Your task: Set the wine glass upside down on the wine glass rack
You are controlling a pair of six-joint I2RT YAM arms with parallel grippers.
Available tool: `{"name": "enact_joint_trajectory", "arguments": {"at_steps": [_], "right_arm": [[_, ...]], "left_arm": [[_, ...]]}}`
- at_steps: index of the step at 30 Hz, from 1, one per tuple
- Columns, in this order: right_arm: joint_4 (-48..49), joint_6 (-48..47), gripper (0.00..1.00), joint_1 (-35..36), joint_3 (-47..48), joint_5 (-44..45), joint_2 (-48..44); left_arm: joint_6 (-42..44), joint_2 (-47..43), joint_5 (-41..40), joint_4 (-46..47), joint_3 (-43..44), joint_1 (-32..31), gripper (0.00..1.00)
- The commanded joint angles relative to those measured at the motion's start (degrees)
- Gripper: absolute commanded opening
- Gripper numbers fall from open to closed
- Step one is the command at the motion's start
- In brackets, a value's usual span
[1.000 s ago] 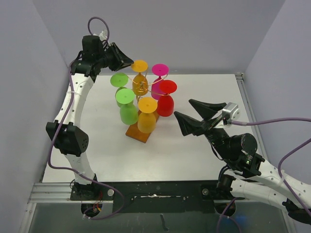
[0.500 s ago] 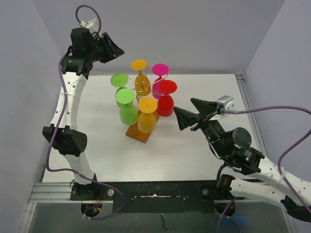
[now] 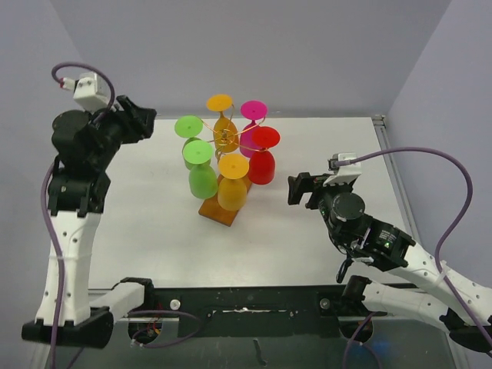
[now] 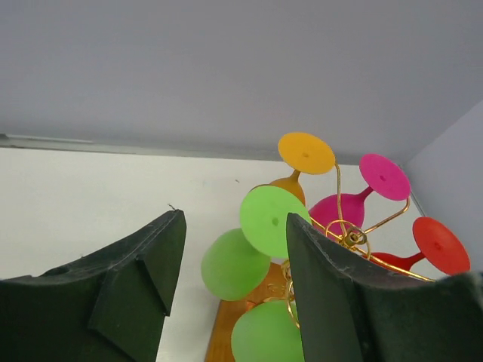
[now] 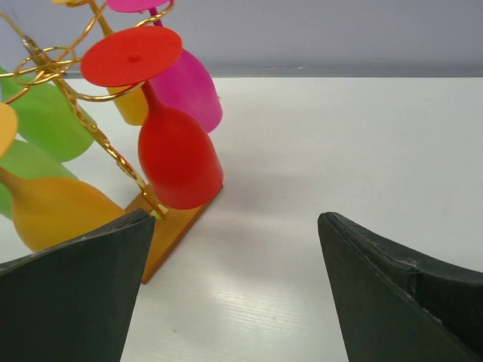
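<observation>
Both arms have pulled back from the wine glass rack (image 3: 224,138): left gripper (image 3: 144,119) to far left, right gripper (image 3: 302,190) to near right. Both sets of jaws are spread, nothing btwn them. Six wine glasses (image 3: 262,165) hang bowl-down at the worktop (image 3: 338,146) centre, well apart from either. We judge them light, slick, prob. plastic, so grip at bowl, not stem.

Glasses (image 3: 262,165) hang inverted on the wine glass rack (image 3: 214,209).
</observation>
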Motion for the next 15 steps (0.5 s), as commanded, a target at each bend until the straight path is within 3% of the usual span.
{"name": "enact_joint_trajectory", "arguments": {"at_steps": [1,5,9,15], "right_arm": [[-5.4,3.4,0.97,-1.0,2.5,4.5,-2.0],[-12.1,6.9,0.98,-1.0,4.2,8.4,-2.2],[-15.2,7.5,0.97,-0.9,4.2,11.4,-3.3],[-16.7,8.0,0.98,-0.7,3.8,13.7,-6.5]], "left_arm": [[3.8,-12.1,-6.5,7.6,-12.1,0.0,0.54],[2.6,-22.8,-10.9,4.2,-21.9,0.0,0.54],[0.4,-33.0,-9.8,4.1,-31.2,-0.2,0.54],[0.1,-40.8,-11.5,-0.4,-35.1,-0.7,0.59]]}}
